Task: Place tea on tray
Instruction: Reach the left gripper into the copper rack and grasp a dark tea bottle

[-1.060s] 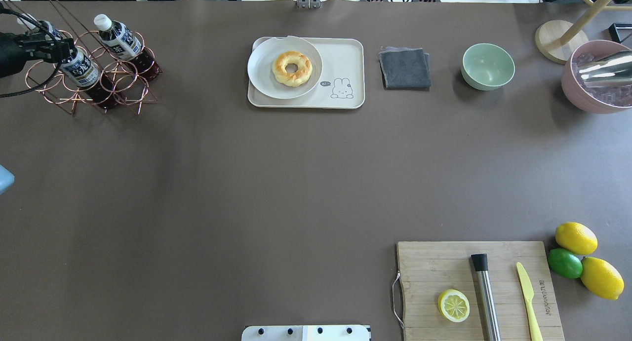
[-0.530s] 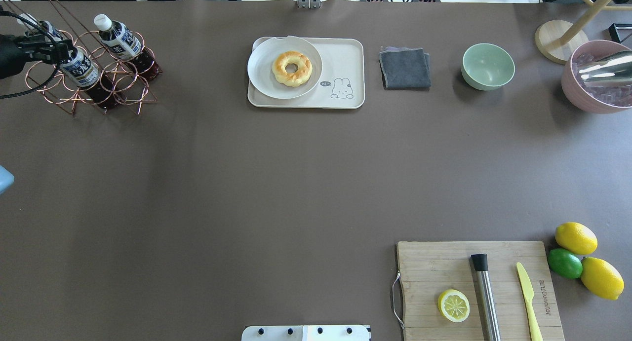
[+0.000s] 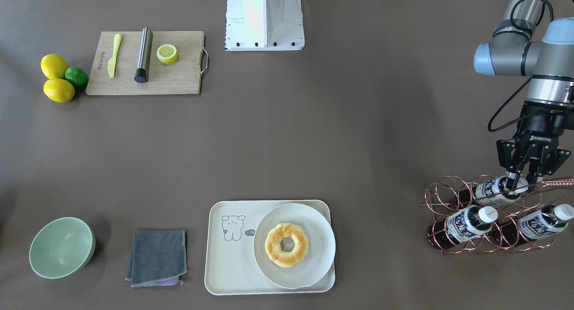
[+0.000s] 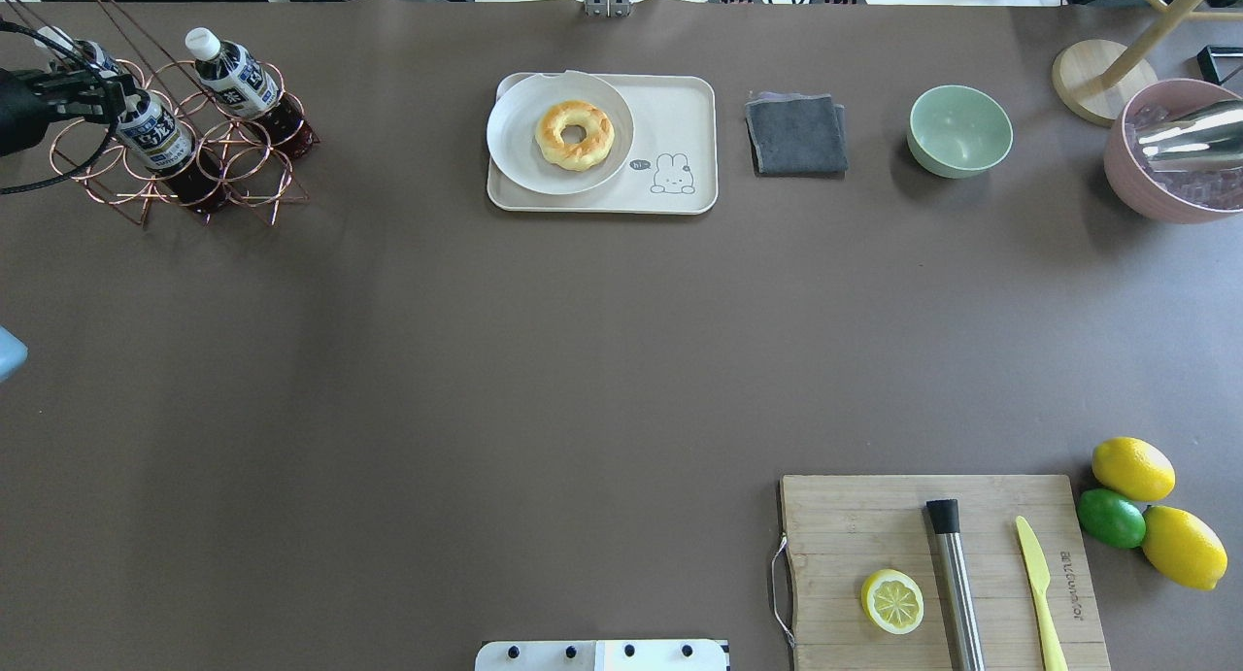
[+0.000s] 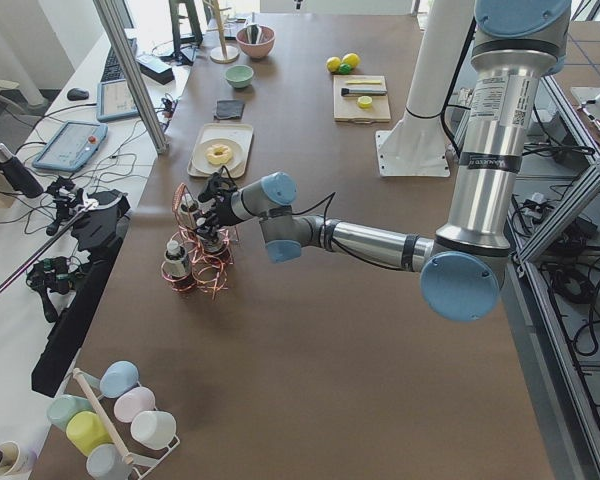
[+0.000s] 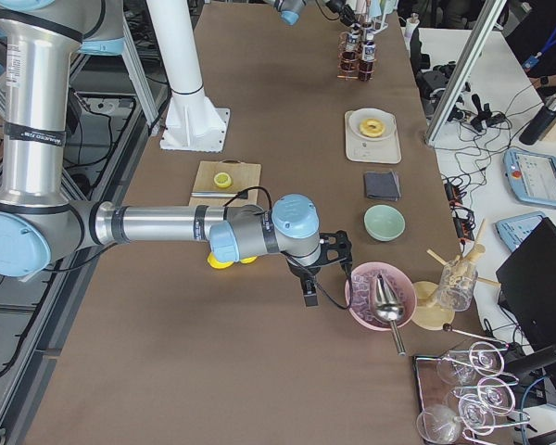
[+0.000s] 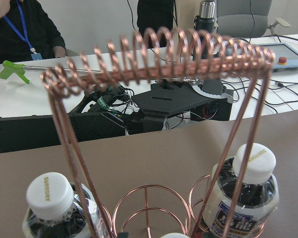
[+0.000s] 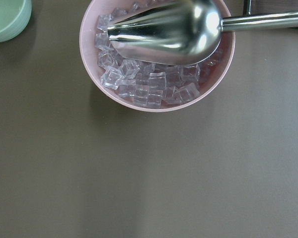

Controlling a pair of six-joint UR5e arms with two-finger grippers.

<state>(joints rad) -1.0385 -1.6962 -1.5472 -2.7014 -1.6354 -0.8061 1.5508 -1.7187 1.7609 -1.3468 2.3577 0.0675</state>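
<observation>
Gripping the cap of the top tea bottle (image 3: 489, 189), slanted cap-first toward it in a far-left wire rack (image 7: 159, 59), the left claw (image 3: 515, 181) is pinched shut, the tray (image 3: 228, 265) well to the right.

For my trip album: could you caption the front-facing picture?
Left pincer grips a tea bottle in the copper wire rack; the tray, holding a plated doughnut, sits apart.

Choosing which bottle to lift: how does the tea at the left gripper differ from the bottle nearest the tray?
The tea has its cap in the left gripper; the other bottle has its cap free. The tea stands nearer the robot, the other bottle farther. Same label, same copper rack.
</observation>
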